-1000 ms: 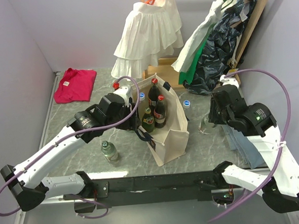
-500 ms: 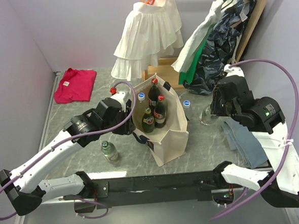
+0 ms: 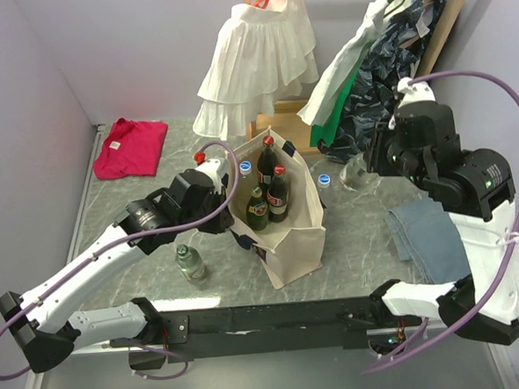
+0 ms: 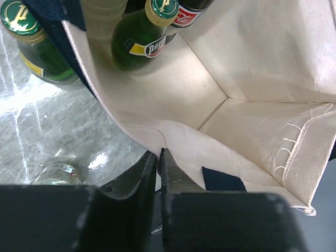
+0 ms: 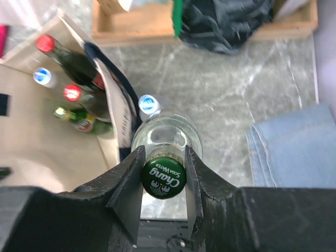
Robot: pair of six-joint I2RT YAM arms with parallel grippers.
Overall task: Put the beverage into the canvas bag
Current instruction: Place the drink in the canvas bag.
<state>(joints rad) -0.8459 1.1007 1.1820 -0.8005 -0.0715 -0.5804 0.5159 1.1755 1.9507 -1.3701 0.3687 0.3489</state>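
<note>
Grey marbled surface (image 3: 359, 241) under everything. Canvas bag (image 3: 297, 236) upright, mouth open, directly ahead of left gripper (image 4: 159, 164) — fingers almost together, pinching bag's near rim, canvas between them. Right gripper (image 5: 163, 157) clamped on neck of clear soda-water bottle (image 5: 164, 178), green cap up; bag off to its left, apart from bottle. Folded denim (image 5: 294, 142) to right of that gripper. Green bottle (image 4: 139, 44) standing inside bag, beyond left gripper — second green bottle (image 4: 37, 52) outside bag, to its left.
</note>
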